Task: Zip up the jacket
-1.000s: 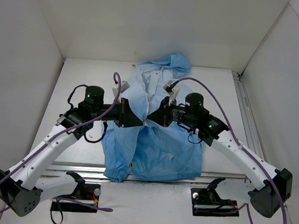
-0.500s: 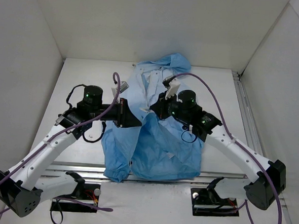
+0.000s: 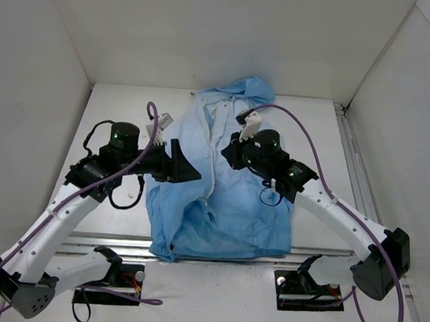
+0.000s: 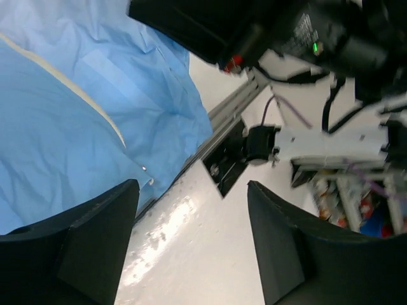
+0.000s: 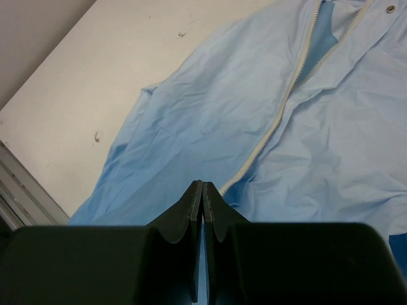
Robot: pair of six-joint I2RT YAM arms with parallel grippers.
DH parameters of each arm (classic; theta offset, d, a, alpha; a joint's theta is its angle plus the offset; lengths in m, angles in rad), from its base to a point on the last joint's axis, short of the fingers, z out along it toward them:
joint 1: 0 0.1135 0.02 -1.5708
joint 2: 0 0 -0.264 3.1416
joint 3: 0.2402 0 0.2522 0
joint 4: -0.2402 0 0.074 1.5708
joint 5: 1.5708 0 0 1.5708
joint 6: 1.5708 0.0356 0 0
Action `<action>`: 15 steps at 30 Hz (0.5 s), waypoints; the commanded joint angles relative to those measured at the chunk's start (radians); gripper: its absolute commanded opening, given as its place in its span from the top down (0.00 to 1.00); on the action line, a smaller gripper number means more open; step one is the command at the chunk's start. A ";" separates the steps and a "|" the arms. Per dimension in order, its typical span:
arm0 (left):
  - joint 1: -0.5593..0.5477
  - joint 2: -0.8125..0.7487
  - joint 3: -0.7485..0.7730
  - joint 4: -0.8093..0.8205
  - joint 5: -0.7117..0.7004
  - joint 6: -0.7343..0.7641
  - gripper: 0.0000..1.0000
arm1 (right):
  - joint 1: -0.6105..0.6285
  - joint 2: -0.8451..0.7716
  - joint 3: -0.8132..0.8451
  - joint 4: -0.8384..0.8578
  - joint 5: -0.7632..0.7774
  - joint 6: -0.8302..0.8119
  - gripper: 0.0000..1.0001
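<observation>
Jacket (image 3: 227, 205) lies spread on the surface (image 3: 123, 111) as the right claw (image 5: 203, 190), tips together by the zip (image 5: 273, 117), should pull straight toward the hood while the parted, empty left claw (image 4: 191, 187) hangs above the cloth (image 3: 217, 249).

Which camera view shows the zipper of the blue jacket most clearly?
The right wrist view: the zipper shows distinct pale teeth, running up from near the right gripper. The top external view shows only a thin pale line down the jacket. The left wrist view shows just a pale strip, no teeth.
</observation>
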 commanded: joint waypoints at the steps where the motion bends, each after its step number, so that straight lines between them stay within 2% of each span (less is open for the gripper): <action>1: -0.006 -0.018 0.039 -0.004 -0.142 -0.238 0.35 | 0.038 -0.061 0.011 0.056 0.033 0.025 1.00; 3: -0.029 -0.029 0.016 0.006 -0.168 -0.335 0.33 | 0.045 -0.059 0.016 0.029 0.024 0.022 1.00; 6: -0.073 -0.069 0.008 -0.058 -0.295 -0.384 0.30 | 0.043 -0.049 0.031 -0.039 -0.054 -0.003 1.00; 9: -0.082 -0.105 -0.033 -0.115 -0.317 -0.430 0.28 | 0.042 -0.068 0.005 -0.077 -0.101 0.012 1.00; 12: -0.153 -0.115 -0.067 -0.173 -0.378 -0.490 0.29 | 0.035 -0.105 -0.032 -0.109 -0.117 0.046 0.74; 15: -0.297 -0.093 -0.058 -0.245 -0.522 -0.567 0.29 | 0.019 -0.150 -0.070 -0.183 -0.035 0.136 0.64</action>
